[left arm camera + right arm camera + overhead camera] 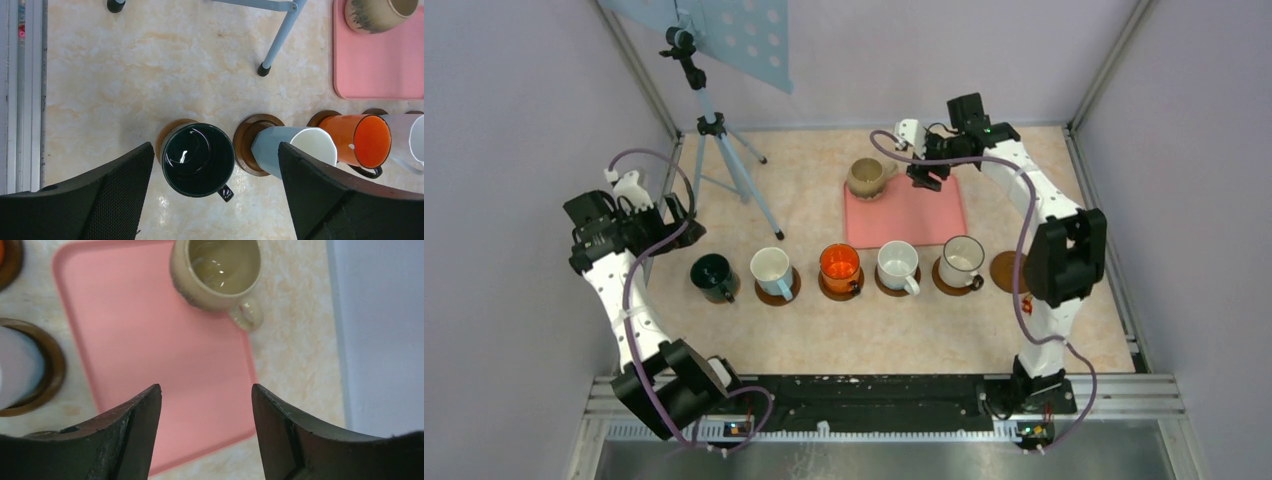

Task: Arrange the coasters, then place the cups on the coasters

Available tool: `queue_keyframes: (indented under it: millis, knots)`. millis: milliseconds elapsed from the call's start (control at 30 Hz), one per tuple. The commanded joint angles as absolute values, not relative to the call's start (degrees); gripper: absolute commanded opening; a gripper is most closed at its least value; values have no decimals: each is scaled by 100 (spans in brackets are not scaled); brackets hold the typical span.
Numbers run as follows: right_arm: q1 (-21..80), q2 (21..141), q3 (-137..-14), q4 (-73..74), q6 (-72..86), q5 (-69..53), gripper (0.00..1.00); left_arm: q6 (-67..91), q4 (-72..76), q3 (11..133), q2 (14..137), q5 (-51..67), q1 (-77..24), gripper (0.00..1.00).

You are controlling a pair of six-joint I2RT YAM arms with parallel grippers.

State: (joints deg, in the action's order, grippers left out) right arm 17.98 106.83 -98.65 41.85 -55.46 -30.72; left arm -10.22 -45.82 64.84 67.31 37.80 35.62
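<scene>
On the far left corner of a flat pink rectangular tray [921, 215], toward the far edge of the tabletop [824, 335]: the beige glazed ceramic mug [865, 177], upright, handle turned toward the right gripper [206, 395]. That claw above the tray just beside the mug, jaws apart, nothing between them. Across the middle of the tabletop, a row of five more handled mugs, each on a round coaster. From the left: dark green mug [712, 275] on a lighter tan wooden coaster [167, 132], pale-blue-sided white mug [771, 267] on a glossy dark brown ringed coaster [246, 140], orange mug [839, 263], then two white mugs [897, 263] [962, 257]. At the row's right end, a sixth dark brown coaster [1004, 270], bare, partly hidden behind the right arm. Over the green mug, near the left edge: left gripper [215, 146], spread wide, holding nothing. Near the far left corner, a grey tripod [724, 170].
</scene>
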Motion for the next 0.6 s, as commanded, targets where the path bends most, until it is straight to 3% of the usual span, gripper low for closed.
queue_keyframes:
  millis: [0, 300, 567]
  knots:
    - [1720, 11451, -10899, 4623, -7168, -3547, 65, -956, -4775, 6667, 6408, 3819, 3555, 99]
    - [1719, 13055, -12883, 5113, -8171, -3728, 64, -1312, -5282, 6913, 6340, 3852, 3553, 99]
    - [1720, 13740, -13299, 5035, -8632, -3744, 64, -1386, -5431, 6895, 6176, 3648, 3559, 99]
